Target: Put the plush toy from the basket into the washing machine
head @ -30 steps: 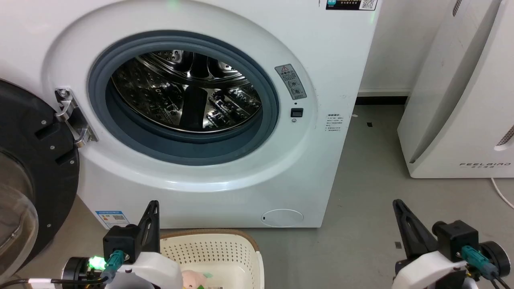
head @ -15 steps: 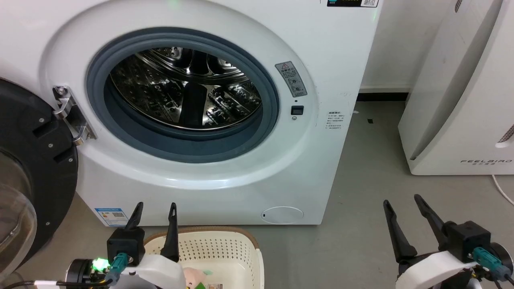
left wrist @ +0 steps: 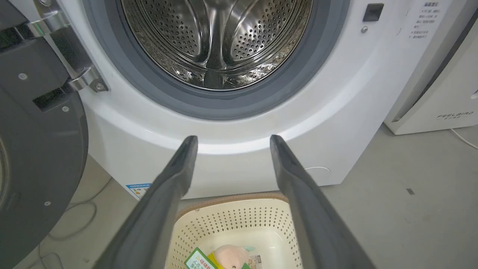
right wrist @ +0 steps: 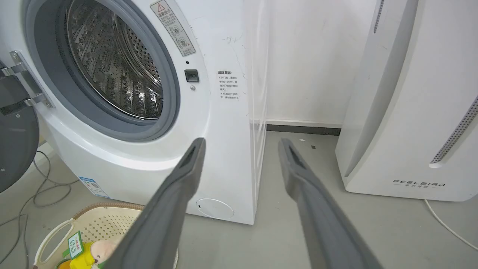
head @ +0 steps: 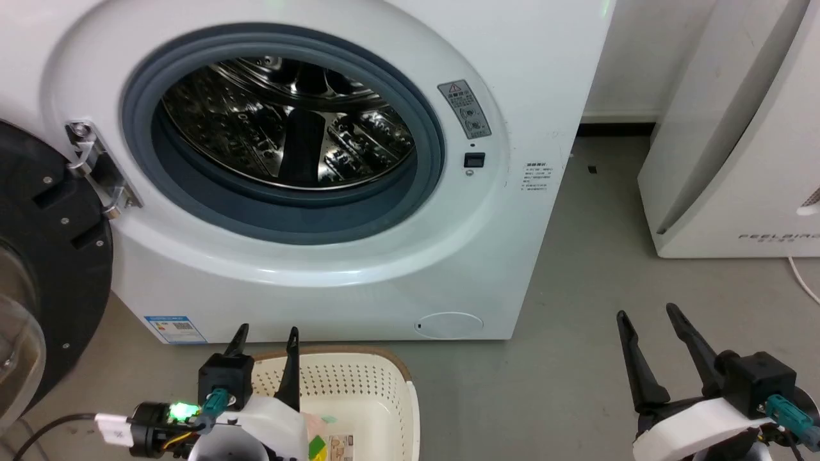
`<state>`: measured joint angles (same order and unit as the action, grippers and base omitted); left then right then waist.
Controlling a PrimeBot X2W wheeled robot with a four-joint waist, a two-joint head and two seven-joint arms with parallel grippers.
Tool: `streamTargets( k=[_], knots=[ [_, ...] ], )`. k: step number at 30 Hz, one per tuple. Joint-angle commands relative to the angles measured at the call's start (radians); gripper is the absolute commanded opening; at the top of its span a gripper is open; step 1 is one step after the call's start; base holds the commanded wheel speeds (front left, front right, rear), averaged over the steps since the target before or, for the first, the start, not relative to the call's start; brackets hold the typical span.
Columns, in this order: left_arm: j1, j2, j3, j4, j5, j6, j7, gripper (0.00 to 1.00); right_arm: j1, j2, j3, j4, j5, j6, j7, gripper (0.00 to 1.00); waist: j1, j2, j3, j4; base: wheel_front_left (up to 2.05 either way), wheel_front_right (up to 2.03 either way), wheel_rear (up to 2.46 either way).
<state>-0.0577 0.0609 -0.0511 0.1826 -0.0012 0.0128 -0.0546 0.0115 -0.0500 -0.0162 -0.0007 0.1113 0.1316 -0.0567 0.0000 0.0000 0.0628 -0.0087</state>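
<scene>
The small soft plush toy (left wrist: pixel 228 255) with pale pink head and yellow garment lies in the cream perforated plastic basket (head: pixel 359 390) with brown rim, which stands on the grey floor (head: pixel 576 371) just before the large white front-loading washing machine (head: pixel 359 282) with its black-framed round door (head: pixel 57 256) open. The left gripper (head: pixel 268 330) hangs above the basket, jaws spread and empty; the right gripper (head: pixel 646 312) is over the floor well to the right, jaws also spread.

White FEELBIRD appliance (head: pixel 737 128) on grey floor (head: pixel 576 288), thin white cable (right wrist: pixel 444 225) beside it
</scene>
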Motion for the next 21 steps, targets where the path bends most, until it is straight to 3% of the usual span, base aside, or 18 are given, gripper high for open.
streamTargets(
  k=[1,21],
  knots=[
    [-0.027,0.009,-0.006,0.026,0.005,-0.007,-0.010,1.00,-0.021,0.000,-0.001,-0.005,0.018,0.000,-0.009,1.00,0.0000,0.0000,0.011,-0.004,0.00,0.00,0.00],
    [-0.204,0.062,-0.065,0.339,0.016,-0.029,0.048,1.00,-0.095,0.000,-0.008,-0.022,0.093,0.000,-0.051,1.00,0.0000,0.0000,0.182,-0.048,0.00,0.00,0.00]
  ],
)
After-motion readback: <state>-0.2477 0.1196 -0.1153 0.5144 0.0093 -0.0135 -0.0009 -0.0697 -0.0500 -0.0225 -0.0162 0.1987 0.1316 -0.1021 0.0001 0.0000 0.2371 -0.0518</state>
